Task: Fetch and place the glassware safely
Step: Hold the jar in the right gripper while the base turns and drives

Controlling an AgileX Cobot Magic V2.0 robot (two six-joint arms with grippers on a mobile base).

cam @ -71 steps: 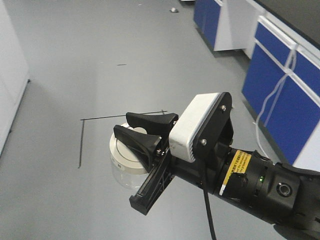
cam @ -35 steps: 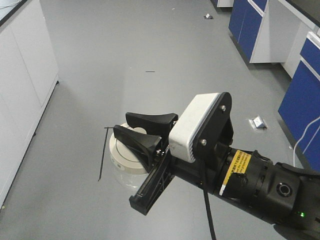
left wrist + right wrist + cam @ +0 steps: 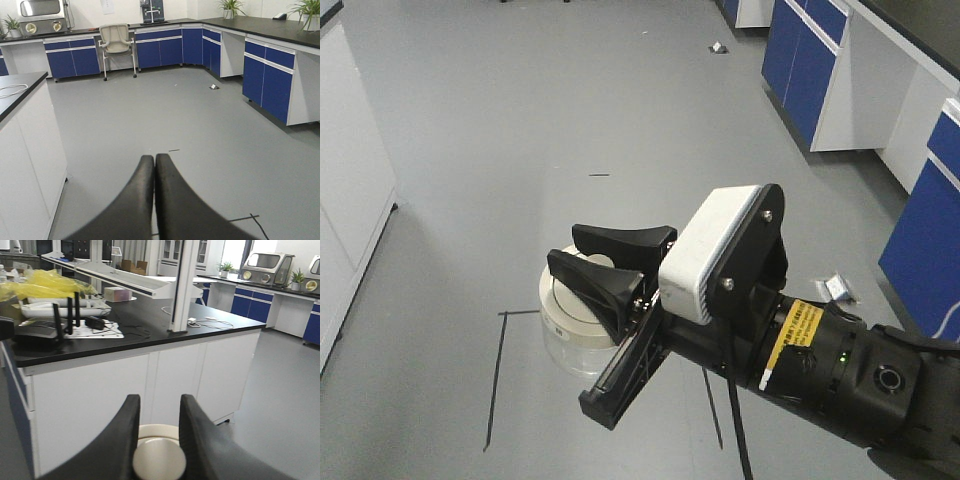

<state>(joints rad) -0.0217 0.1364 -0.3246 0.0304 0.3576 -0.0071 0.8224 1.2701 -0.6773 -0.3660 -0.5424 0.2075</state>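
Cream-white and round, the lid of the jar (image 3: 567,308) is sitting between the black fingers of the right gripper (image 3: 563,249), and the clear glass body is hanging below it, off the grey floor (image 3: 620,100). In the right wrist view the two fingers are pinching the jar (image 3: 159,458) by its lid, one on each side of the middle knob, with the right gripper (image 3: 160,401) pointing toward a white cabinet (image 3: 100,400) under a black counter (image 3: 135,330). A yellow bag (image 3: 45,282) is lying at the counter's far left.

The left gripper (image 3: 154,159) is holding nothing; its fingers are pressing together, tip against tip, and pointing across open floor toward blue cabinets (image 3: 160,50) and a pale chair (image 3: 116,41).

Black tape lines (image 3: 495,390) are running over the floor just beside and below the jar in the front view.
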